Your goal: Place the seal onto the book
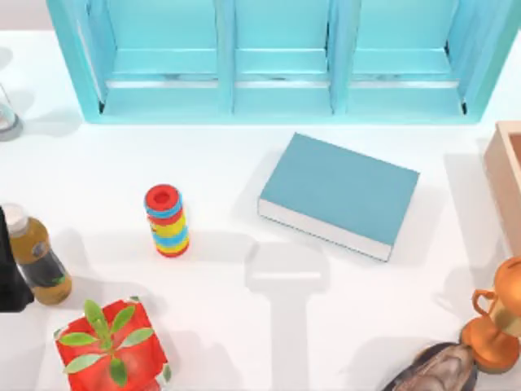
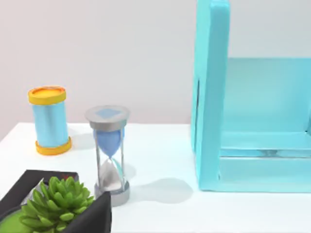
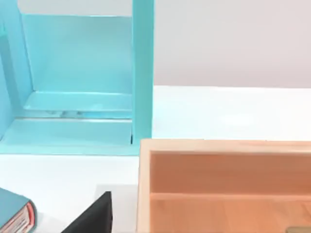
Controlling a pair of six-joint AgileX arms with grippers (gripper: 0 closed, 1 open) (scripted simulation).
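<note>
The book (image 1: 342,192), a thick teal-blue hardcover with pale page edges, lies flat and slightly turned in the middle of the table, just in front of the shelf unit. One corner of the book (image 3: 13,213) also appears in the right wrist view, near a wooden box. The seal is left of the book. A small tan sliver (image 3: 300,229) lies at the picture's edge inside the wooden box; I cannot tell what it is.
A turquoise shelf unit (image 1: 281,98) spans the back. A wooden box (image 1: 509,179) sits at the right edge, with a copper trophy cup (image 1: 498,322) and a dark oval thing (image 1: 440,371) at front right. Left side: seal, bottle (image 1: 39,259), red plant pot (image 1: 110,346), hourglass (image 2: 109,153).
</note>
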